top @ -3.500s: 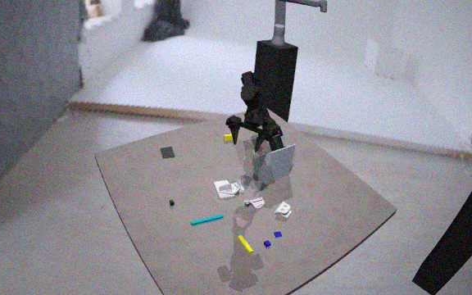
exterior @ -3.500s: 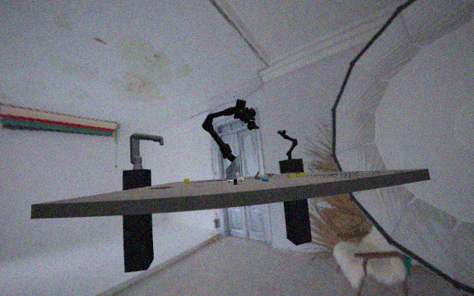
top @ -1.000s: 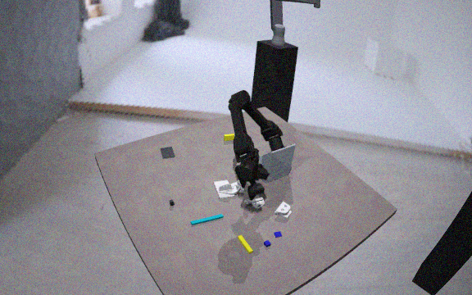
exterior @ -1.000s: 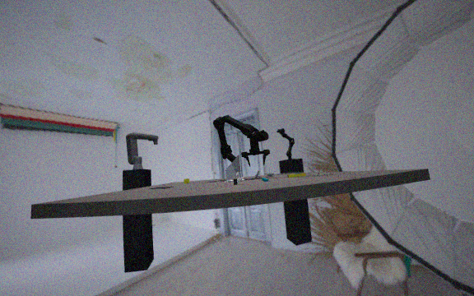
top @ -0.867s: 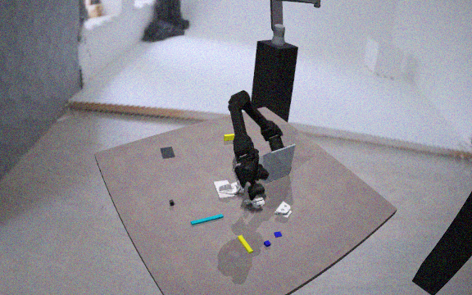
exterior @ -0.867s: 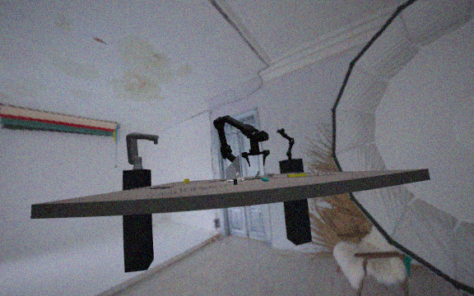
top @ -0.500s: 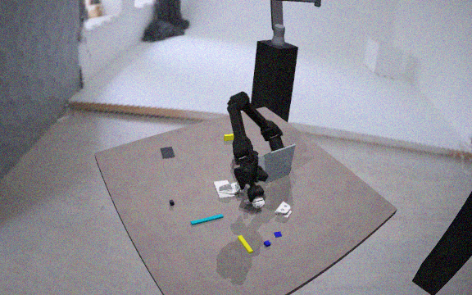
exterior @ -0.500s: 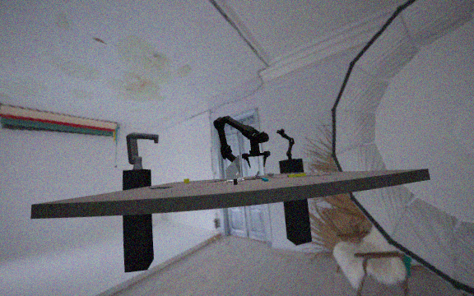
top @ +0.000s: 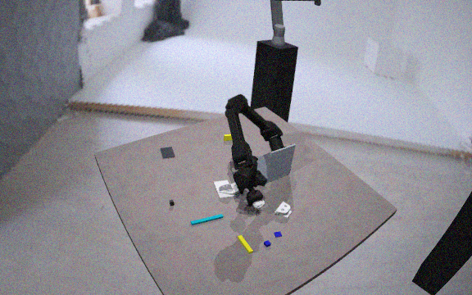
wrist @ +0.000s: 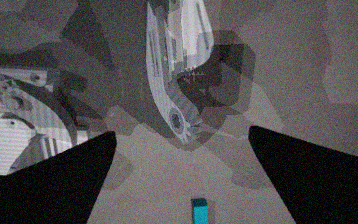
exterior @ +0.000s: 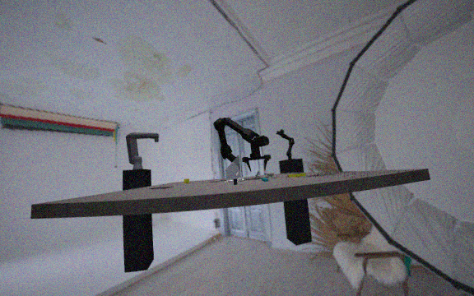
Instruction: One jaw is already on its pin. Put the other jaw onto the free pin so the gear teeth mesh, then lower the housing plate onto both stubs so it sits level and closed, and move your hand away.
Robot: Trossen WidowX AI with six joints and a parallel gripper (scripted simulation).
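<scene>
The gripper [top: 256,199] [exterior: 257,170] [wrist: 183,135] was released, with its fingers wide apart and nothing between them. It was above the table [top: 334,197] [exterior: 229,201], over the white toothed piece [top: 259,203] [wrist: 157,85]. The white base [top: 220,193] [wrist: 2,145] was to one side of this piece, and the housing plate [top: 283,209] was to the other, near but apart. The teal bar [top: 206,220] [wrist: 200,213] lay near them on the table.

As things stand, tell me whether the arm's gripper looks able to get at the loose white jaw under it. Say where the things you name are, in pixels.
Probably yes: the gripper [top: 255,201] [exterior: 257,164] [wrist: 183,135] is open above the loose white jaw [wrist: 160,85], and nothing visible stands between its fingers and the part.
</scene>
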